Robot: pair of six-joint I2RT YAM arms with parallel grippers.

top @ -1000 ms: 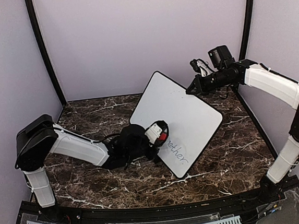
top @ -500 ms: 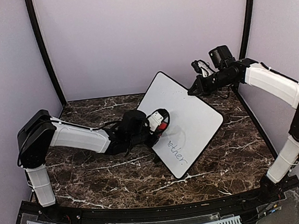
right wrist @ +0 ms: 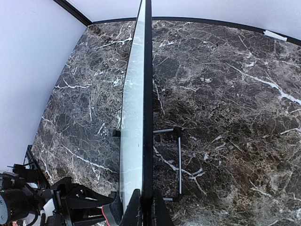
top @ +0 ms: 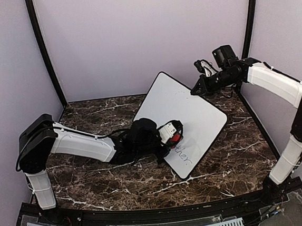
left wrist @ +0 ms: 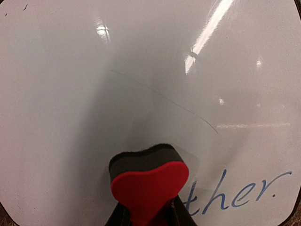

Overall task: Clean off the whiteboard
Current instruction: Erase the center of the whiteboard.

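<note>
Whiteboard: you have the whiteboard standing tilted on the marble table, right of centre. One corner is up toward the back wall and another down toward the near side.

Right gripper: the right gripper is clamped on the board's upper edge. In the right wrist view a finger sits on each side of the thin black rim, and a wire stand shows behind the board.

Left gripper: the left gripper is closed on a red eraser. The eraser's dark felt face is against the white surface, low on the board.

Writing: blue script reading "ther." is the only text in view. A thin faint arc crosses the bare area above it (a scratch or a smear, can't tell which).

Key relation: in the left wrist view the word starts just beside the eraser's right edge, with the "t" almost touching it. Its long axis runs away to the right, rising slightly toward the board's rim. In the top view that is from the eraser toward the board's near corner.

Nearer arm: the left, by a wide margin. The right is well apart, at the far top edge.

Judgement: most of the face looks clean. Your next stroke should run along the word, not across it, while the right gripper braces the board.
</note>
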